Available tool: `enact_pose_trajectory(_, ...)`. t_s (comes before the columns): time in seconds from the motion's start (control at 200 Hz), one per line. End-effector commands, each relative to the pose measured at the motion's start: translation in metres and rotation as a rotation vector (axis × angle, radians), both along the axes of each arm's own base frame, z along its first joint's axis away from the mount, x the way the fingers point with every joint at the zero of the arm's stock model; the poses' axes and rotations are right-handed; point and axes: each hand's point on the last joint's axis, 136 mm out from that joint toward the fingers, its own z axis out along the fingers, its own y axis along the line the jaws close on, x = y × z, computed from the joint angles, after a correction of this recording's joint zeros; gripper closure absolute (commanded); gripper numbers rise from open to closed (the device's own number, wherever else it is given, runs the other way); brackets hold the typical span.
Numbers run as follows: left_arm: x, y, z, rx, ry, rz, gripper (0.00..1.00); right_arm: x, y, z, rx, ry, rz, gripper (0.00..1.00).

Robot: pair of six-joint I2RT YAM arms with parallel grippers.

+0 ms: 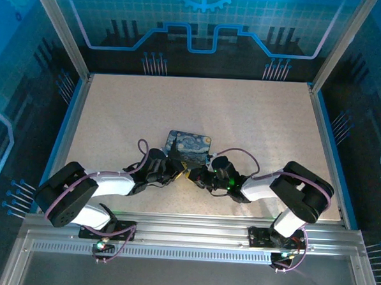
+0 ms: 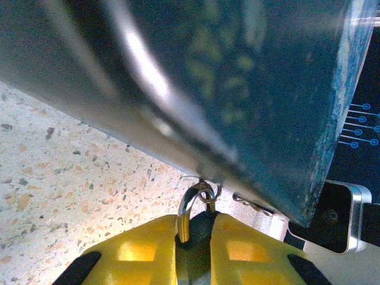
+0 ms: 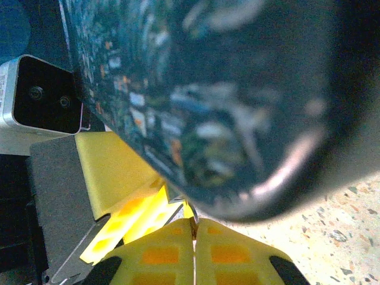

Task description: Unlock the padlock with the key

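Left gripper point(image 2: 195, 233) clamped on padlock point(image 2: 184, 214), tin point(image 2: 237, 89) crowding just above fingertips, right gripper point(image 3: 194, 225) pinched closed under tin, speckled table point(image 2: 59, 178) below.

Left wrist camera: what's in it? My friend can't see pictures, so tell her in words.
Two yellow fingers of the left gripper pinch a small silvery metal piece with a tiny wire ring. It sits right under the edge of a big dark-blue tin, above a speckled table.
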Motion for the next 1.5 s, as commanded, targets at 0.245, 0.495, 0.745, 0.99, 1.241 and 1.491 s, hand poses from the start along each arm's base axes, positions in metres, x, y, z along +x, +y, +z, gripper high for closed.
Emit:
enact_pose_trajectory(0.245, -0.01, -0.006, 0.002, -0.012, 0.018, -0.035, 1.0, -0.011, -0.007, -0.001, -0.045, -0.042, 0.055, 0.77)
enact_pose_trajectory(0.495, -0.009, -0.006, 0.01, -0.014, 0.007, -0.035, 1.0, -0.012, -0.027, 0.004, -0.216, -0.191, 0.121, 0.6)
enact_pose_trajectory(0.745, -0.005, -0.012, 0.022, -0.032, 0.002, -0.041, 1.0, -0.008, -0.048, 0.026, -0.482, -0.559, 0.324, 0.52)
enact_pose_trajectory(0.99, -0.001, -0.014, 0.029, -0.05, 0.022, -0.016, 1.0, -0.002, -0.066, 0.054, -0.656, -0.854, 0.338, 0.5)
enact_pose_trajectory(1.241, 0.0, -0.016, 0.032, -0.048, 0.067, -0.006, 1.0, -0.011, -0.056, 0.059, -0.832, -1.178, 0.538, 0.47)
enact_pose_trajectory(1.491, 0.001, -0.02, 0.038, -0.074, 0.083, -0.001, 1.0, -0.016, -0.044, 0.049, -0.959, -1.426, 0.713, 0.46)
